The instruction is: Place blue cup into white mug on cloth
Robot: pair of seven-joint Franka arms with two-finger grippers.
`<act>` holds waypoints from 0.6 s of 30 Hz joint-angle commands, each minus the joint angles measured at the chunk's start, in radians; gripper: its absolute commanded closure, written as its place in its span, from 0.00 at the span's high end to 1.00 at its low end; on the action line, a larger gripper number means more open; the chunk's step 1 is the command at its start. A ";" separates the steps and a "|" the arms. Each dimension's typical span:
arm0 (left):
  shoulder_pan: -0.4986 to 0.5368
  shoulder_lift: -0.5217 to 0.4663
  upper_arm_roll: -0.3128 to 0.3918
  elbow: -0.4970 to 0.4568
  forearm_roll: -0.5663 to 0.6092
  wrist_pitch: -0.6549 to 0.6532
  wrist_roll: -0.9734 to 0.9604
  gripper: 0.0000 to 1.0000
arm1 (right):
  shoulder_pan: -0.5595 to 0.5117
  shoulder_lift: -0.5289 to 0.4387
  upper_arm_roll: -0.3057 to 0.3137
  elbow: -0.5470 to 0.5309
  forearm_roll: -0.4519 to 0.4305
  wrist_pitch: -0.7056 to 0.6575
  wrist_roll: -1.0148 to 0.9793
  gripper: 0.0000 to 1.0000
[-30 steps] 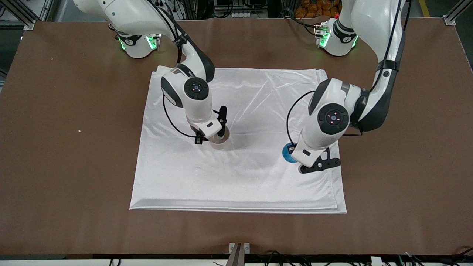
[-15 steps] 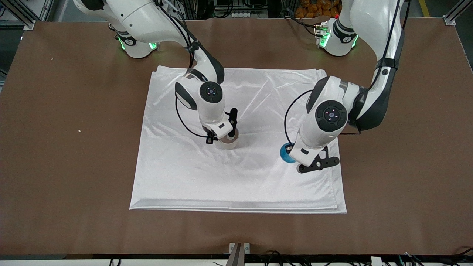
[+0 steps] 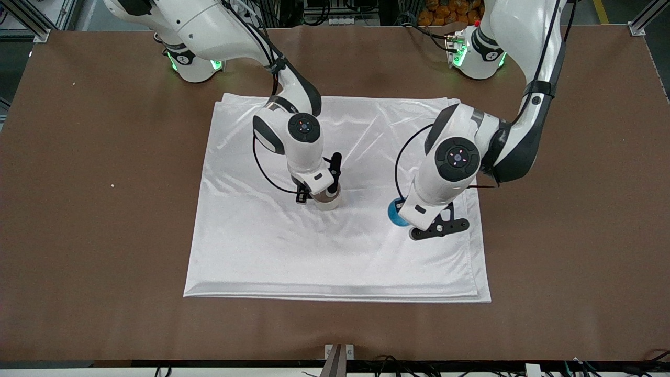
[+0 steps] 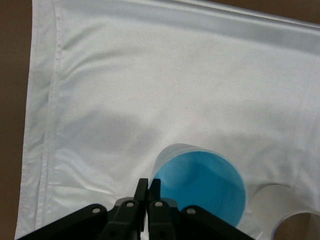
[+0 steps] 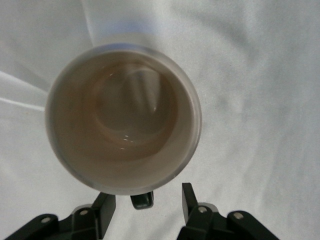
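Blue cup: we see the small light-blue tapered plastic cup (image 4: 199,184) upright over the cloth toward the left arm's end, mouth up, well apart from the mug.
Handling: we judge it light, stiff and a little slick — its thin rim is the natural place to take hold, one finger inside and one outside.
Left gripper: the left gripper (image 4: 148,192) has its fingers pressed together on the cup's rim, so we read it as clamped on the blue cup.
White mug: the off-white cylindrical mug with a small black handle (image 5: 123,118) stands upright on the cloth near its middle, cream inside showing and nothing in it.
Right gripper: the right gripper (image 5: 148,207) sits low at the mug, fingers apart on either side of the black handle — we see no grip on it.
Cloth: the large shiny white folded fabric sheet (image 3: 251,251) lies flat with soft wrinkles; we expect it to give slightly under the mug.
Next: we judge the cup must travel over the mug's mouth.
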 commanded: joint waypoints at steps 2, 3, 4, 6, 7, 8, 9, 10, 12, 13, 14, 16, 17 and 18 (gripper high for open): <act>-0.001 -0.014 -0.033 0.002 0.009 -0.039 -0.064 0.00 | 0.004 -0.029 -0.010 0.017 -0.027 -0.011 0.033 1.00; -0.007 -0.014 -0.039 0.002 0.009 -0.040 -0.069 0.00 | 0.001 -0.037 -0.010 0.017 -0.027 -0.016 0.033 1.00; -0.012 -0.014 -0.043 0.002 0.009 -0.042 -0.075 0.00 | -0.002 -0.046 -0.010 0.015 -0.027 -0.024 0.032 1.00; -0.028 -0.014 -0.046 0.002 0.009 -0.042 -0.090 0.00 | -0.005 -0.067 -0.010 0.017 -0.024 -0.051 0.036 1.00; -0.039 -0.014 -0.046 0.002 0.009 -0.042 -0.100 0.00 | -0.007 -0.081 -0.010 0.017 -0.021 -0.068 0.041 1.00; -0.050 -0.014 -0.045 0.002 0.009 -0.042 -0.110 0.00 | -0.008 -0.098 -0.012 0.017 -0.020 -0.086 0.040 1.00; -0.062 -0.014 -0.045 0.002 0.010 -0.042 -0.118 0.00 | -0.015 -0.116 -0.013 0.015 -0.020 -0.108 0.040 1.00; -0.071 -0.014 -0.045 0.002 0.010 -0.042 -0.129 0.00 | -0.025 -0.135 -0.012 0.015 -0.017 -0.128 0.040 1.00; -0.085 -0.012 -0.045 0.002 0.010 -0.042 -0.144 0.00 | -0.045 -0.170 -0.012 0.015 -0.014 -0.160 0.040 1.00; -0.093 -0.012 -0.045 0.002 0.010 -0.042 -0.153 0.00 | -0.051 -0.189 -0.010 0.014 -0.012 -0.169 0.041 1.00; -0.101 -0.012 -0.045 0.002 0.009 -0.042 -0.159 0.00 | -0.054 -0.208 -0.012 0.012 -0.012 -0.177 0.043 1.00; -0.111 -0.012 -0.046 0.004 0.009 -0.041 -0.176 0.00 | -0.062 -0.250 -0.012 0.009 -0.012 -0.206 0.072 1.00; -0.117 -0.012 -0.051 0.004 0.009 -0.041 -0.185 0.00 | -0.068 -0.268 -0.012 0.010 -0.012 -0.224 0.091 1.00; -0.122 -0.011 -0.054 0.005 0.009 -0.037 -0.198 0.00 | -0.079 -0.285 -0.012 0.012 -0.012 -0.241 0.102 1.00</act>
